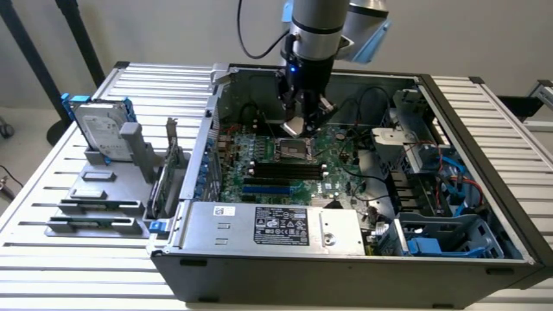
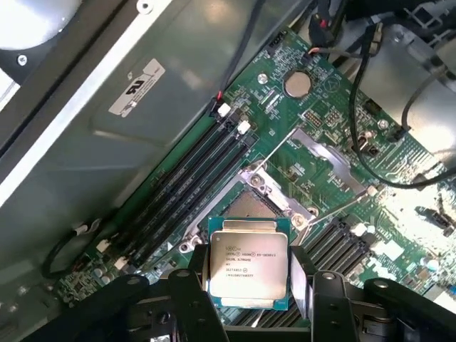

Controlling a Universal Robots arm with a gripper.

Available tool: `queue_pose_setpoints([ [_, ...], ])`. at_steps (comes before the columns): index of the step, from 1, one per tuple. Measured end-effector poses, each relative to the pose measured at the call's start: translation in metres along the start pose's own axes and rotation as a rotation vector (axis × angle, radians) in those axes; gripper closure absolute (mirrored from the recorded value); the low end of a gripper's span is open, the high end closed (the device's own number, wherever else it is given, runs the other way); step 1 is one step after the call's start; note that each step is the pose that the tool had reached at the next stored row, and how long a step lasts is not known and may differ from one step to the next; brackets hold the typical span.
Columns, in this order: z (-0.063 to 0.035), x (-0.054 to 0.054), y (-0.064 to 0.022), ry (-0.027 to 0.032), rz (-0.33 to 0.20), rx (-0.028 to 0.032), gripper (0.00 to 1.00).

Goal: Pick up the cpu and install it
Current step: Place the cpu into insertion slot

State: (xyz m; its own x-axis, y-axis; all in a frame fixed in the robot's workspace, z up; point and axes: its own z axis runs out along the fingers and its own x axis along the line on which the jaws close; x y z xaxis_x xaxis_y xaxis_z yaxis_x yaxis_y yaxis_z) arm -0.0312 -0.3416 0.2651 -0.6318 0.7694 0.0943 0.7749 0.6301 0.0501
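One hard drive (image 1: pixel 102 129) stands upright in the rack (image 1: pixel 95 208) by the bench's (image 1: pixel 52 259) left edge, apparently parked clear of the work. Toward the exterior view's right, the open case (image 1: pixel 346 262) lies on its side, so the board (image 1: pixel 276 184) faces up for access. The gripper (image 1: pixel 298 124) hangs inside, near the case's rear wall, above the socket (image 1: pixel 296 149). The wrist view adds what the exterior view cannot: the fingers (image 2: pixel 191 288) clench the cpu (image 2: pixel 247 262) by opposite edges. They hold it flat, lid up, close over the open socket (image 2: pixel 249 203), and it looks not yet seated.
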Motion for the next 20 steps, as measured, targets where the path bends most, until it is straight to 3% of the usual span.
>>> queue_pose_setpoints([
  [5,0.0024,0.0,-0.0001,0.0136,0.075,0.0157,0.46],
  [8,0.0041,0.0,-0.0002,0.0179,0.122,0.0198,0.46],
  [12,0.0076,-0.001,-0.0004,0.0182,0.191,0.0164,0.46],
  [20,0.0161,-0.002,-0.0008,0.0141,0.336,0.0018,0.46],
])
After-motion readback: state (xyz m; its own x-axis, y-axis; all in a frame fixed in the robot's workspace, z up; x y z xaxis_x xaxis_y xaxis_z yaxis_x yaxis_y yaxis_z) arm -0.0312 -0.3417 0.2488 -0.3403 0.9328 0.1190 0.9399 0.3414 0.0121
